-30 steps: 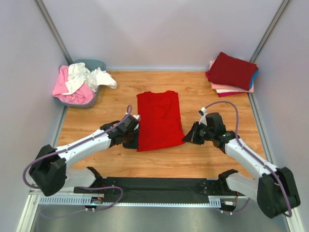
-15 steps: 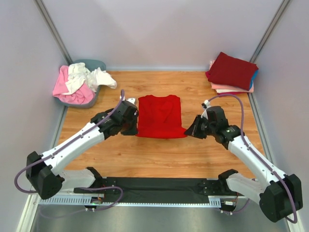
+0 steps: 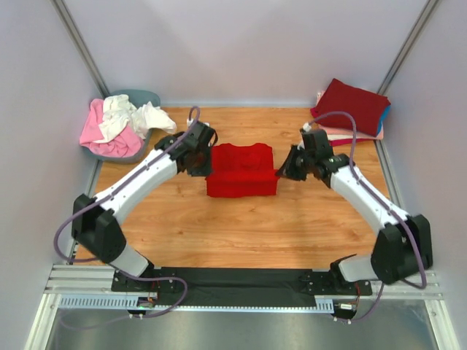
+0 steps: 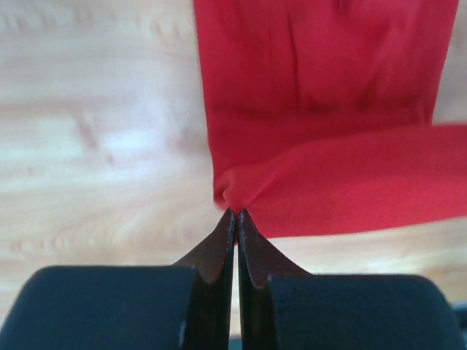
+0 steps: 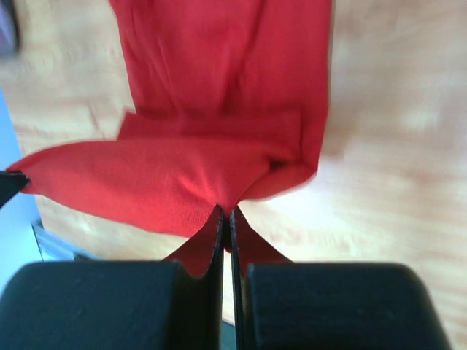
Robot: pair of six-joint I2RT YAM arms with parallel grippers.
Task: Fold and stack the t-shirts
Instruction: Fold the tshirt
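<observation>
Both arms have swung the near hem of the bright red soft cloth t-shirt (image 3: pixel 241 171) away from the near edge and over its collar half. The long strip of a second ago is now a short doubled block at the middle of the wooden surface (image 3: pixel 219 233). The left hand (image 4: pixel 235 216) and right hand (image 5: pixel 225 211) are each clamped tight on a hem corner. The fold looks nearly done; releasing and moving it to the folded shirt stack (image 3: pixel 350 108) at the far right corner likely remain.
</observation>
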